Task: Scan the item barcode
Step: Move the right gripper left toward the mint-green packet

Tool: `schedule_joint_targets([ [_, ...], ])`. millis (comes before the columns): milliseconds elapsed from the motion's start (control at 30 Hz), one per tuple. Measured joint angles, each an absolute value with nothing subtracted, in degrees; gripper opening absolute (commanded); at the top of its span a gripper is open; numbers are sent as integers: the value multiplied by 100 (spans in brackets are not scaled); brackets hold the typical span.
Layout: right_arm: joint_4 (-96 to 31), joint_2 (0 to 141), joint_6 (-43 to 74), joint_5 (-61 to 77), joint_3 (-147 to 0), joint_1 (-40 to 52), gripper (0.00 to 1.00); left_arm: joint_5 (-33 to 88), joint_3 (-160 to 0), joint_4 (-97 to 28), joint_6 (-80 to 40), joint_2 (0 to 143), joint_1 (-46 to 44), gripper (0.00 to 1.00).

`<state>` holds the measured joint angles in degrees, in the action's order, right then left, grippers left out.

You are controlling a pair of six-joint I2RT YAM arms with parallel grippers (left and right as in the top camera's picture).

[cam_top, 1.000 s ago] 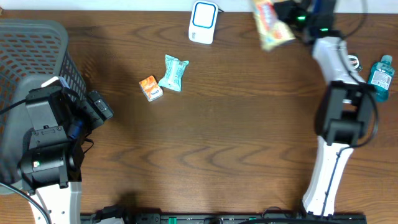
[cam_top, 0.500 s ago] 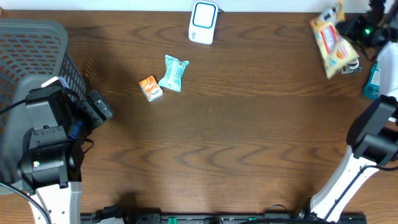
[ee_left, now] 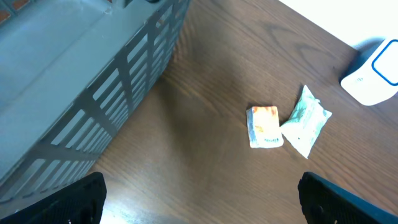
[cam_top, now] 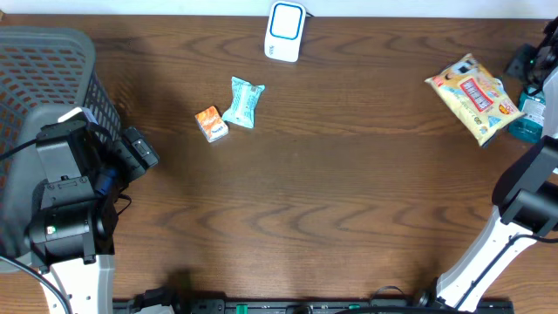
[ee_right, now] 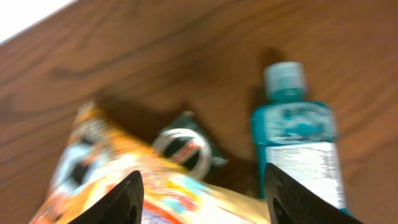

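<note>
Your right gripper point(ee_right: 202, 174) stands parted over the snack bag point(cam_top: 471, 94), lying far right beside the teal bottle point(ee_right: 297, 140); lift straight up, snagging neither; your left gripper point(ee_left: 200, 190) hangs wide by the basket point(ee_left: 124, 81); the scanner point(cam_top: 285, 30) sits far centre.

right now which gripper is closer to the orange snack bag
Right. The right gripper is directly over the snack bag, next to the blue bottle. The left gripper is far off on the opposite side, by the grey basket.
</note>
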<state>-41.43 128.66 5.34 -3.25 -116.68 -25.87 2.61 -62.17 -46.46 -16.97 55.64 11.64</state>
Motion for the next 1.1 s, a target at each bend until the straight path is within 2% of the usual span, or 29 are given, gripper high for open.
schedule_joint_targets([
  [167, -4156, 12468, 495, -248, -11668, -2580, 59, 261, -6217, -4646, -1697, 5561, 1164, 98],
  [300, -4150, 11902, 484, 950, -11673, -2536, 61, 261, -6217, -4646, -1697, 5564, 1164, 98],
  [367, -4145, 11679, 486, 1837, -11710, -2462, 94, 259, -6217, -4644, -1697, 5564, 1164, 98],
  [400, -4141, 11609, 495, 2263, -11734, -2408, 99, 261, -6217, -4644, -1697, 5564, 1164, 98],
  [533, -4370, 11544, 451, 3736, -11773, -2045, 99, 261, -6217, -4646, -1697, 5564, 1164, 98],
  [667, -4672, 11642, 451, 4464, -11727, -1411, 99, 261, -6217, -4641, -1697, 5564, 1164, 98],
  [900, -4617, 12033, 451, 4644, -11515, -45, 99, 261, -6217, -4644, -1697, 5564, 1164, 98],
  [1100, -3887, 12693, 670, 4499, -11485, 1033, 98, 261, -6217, -4646, -1697, 5564, 1164, 98],
])
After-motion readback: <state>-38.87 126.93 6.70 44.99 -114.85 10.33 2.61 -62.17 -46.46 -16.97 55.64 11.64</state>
